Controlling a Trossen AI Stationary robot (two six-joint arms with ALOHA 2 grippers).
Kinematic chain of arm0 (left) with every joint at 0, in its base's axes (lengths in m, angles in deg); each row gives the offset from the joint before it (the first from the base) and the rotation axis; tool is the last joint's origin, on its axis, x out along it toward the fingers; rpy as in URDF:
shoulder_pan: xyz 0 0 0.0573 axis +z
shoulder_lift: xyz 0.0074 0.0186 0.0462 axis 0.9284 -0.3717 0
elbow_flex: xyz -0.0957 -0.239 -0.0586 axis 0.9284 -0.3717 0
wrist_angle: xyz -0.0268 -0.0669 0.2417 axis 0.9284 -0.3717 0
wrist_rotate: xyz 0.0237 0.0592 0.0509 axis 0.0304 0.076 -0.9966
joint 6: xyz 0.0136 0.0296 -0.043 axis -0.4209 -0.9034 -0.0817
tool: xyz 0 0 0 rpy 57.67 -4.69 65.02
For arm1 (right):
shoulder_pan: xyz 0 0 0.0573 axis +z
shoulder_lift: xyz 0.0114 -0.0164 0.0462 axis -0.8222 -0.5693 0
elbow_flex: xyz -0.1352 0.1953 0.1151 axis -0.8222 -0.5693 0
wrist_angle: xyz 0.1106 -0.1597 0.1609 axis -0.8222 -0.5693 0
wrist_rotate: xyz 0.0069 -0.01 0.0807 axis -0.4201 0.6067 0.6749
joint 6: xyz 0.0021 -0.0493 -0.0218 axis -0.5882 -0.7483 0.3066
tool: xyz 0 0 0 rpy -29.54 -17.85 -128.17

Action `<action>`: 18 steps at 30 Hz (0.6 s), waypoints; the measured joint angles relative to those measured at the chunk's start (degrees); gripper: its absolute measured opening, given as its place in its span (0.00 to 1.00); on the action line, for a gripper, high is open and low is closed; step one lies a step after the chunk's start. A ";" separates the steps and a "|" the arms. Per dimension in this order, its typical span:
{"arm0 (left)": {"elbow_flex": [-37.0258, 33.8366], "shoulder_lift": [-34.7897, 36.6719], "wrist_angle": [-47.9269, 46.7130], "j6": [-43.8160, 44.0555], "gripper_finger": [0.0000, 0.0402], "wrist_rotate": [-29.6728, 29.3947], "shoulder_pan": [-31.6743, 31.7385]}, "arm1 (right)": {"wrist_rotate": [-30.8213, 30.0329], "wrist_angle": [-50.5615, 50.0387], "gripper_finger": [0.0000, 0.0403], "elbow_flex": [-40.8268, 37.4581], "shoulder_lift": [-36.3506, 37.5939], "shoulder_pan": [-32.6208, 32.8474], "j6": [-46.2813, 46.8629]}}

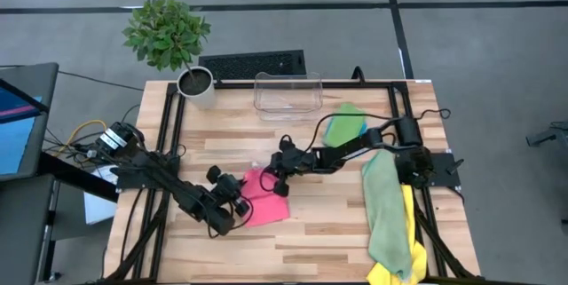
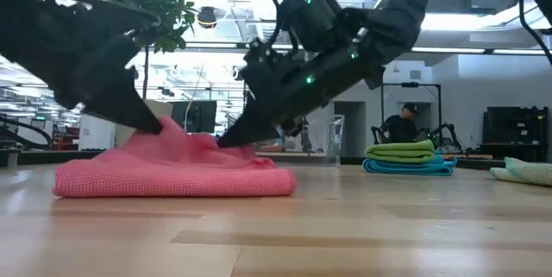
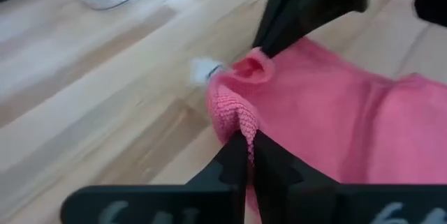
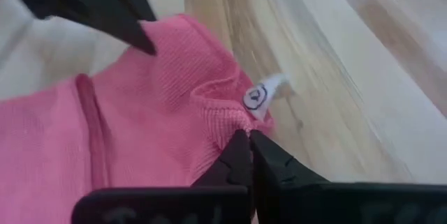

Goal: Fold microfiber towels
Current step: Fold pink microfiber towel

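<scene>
- I see the pink towel lying mid-table, with both grippers pinched on it.
- The left gripper is clamped on one edge, the right gripper beside a small white tag; I cannot read its round logo.
- The right arm shows letters "TRO".

A plain pink towel, a bright green towel on blue, and a pale wood-grain table.
</scene>
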 joint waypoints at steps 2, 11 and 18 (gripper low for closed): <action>0.25 -0.04 0.31 -0.10 0.01 0.46 0.00 | -0.94 -1.65 0.04 -0.15 1.02 1.02 -0.30; 0.18 0.43 1.36 1.45 0.01 0.17 -2.20 | -5.83 -7.04 0.05 0.06 4.81 7.06 -1.12; 0.18 0.41 6.72 -1.08 0.01 0.60 -4.88 | -7.69 -9.51 0.05 0.07 7.53 12.61 -1.13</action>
